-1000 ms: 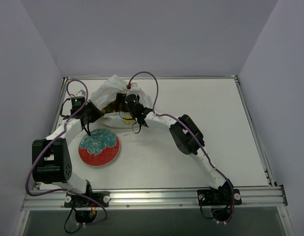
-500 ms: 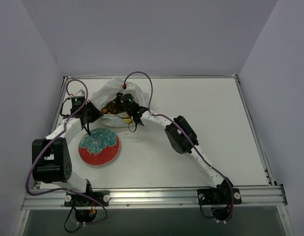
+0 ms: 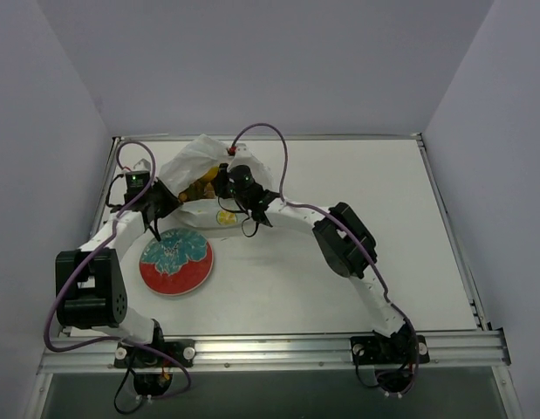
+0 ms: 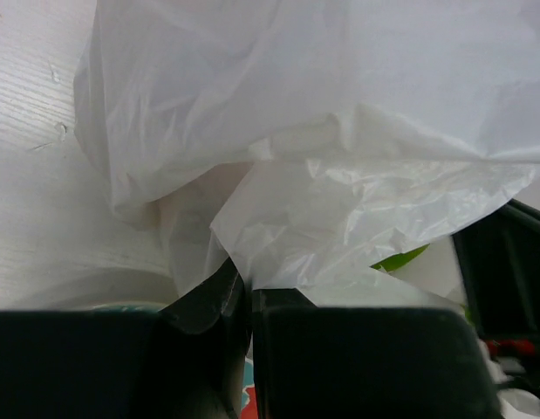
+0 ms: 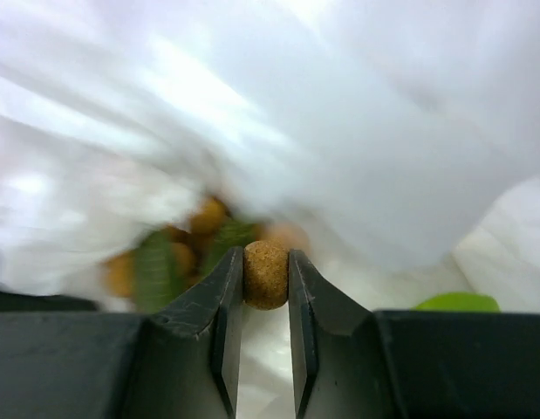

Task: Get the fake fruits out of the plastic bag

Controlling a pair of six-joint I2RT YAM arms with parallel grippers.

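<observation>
The plastic bag (image 3: 195, 159) lies crumpled at the back left of the table, its mouth facing the arms. My left gripper (image 3: 167, 201) is shut on the bag's thin front edge (image 4: 278, 218), pinched between the jaws of the left gripper (image 4: 249, 292). Inside the mouth, my right gripper (image 3: 219, 182) is shut on one tan-brown ball (image 5: 266, 278) of the leafy bunch (image 5: 178, 253); that right gripper (image 5: 266, 258) has a jaw on each side of the ball. A yellow-orange fruit (image 3: 224, 216) lies at the mouth. Part of a green fruit (image 5: 457, 303) shows at the right.
A red-rimmed teal patterned plate (image 3: 176, 262) sits on the table in front of the bag, just under the left gripper. The right arm's elbow (image 3: 344, 240) hangs over the table's middle. Grey walls stand on three sides.
The right gripper has shut on a tan-brown ball of the bunch, and its wrist has drawn slightly right. The left gripper has stayed shut on the bag's edge.
</observation>
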